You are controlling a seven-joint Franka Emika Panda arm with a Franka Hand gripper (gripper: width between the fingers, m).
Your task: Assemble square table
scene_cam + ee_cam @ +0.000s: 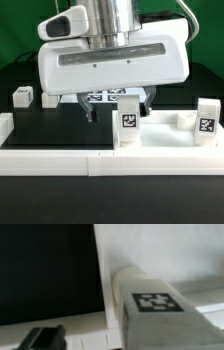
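My gripper hangs low over the middle of the black table, jaws apart and empty. One white tagged leg block stands upright just in front of its right-hand finger, at the left edge of the white square slab. In the wrist view this leg fills the near side and hides one finger. The other black finger shows well apart from it, beside the slab. A second leg stands on the slab at the exterior view's right. Two more legs lie at the back left.
A long low white border wall runs along the front and up the left side. The marker board lies behind the gripper. Black table surface lies between the left wall and the slab.
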